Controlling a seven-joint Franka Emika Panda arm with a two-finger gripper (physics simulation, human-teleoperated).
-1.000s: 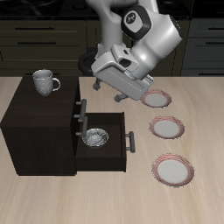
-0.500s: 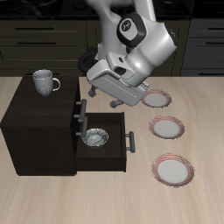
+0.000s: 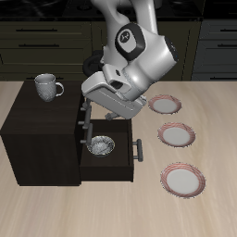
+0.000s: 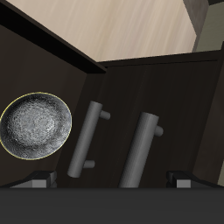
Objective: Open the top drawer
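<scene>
Light wood tabletop point(image 3: 56, 208) in front; dark cabinets point(image 3: 42, 42) w/ bar handles along back wall.

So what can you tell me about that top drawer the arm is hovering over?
The top drawer is the uppermost of the dark brown-black wooden cabinet, with a flat plain front and one grey-black bar handle on two short posts. It looks shut or nearly so, while a lower drawer beneath it stands pulled out with a metal bowl inside. The gripper hangs right at the handle; its jaws are open and do not touch it.
</scene>
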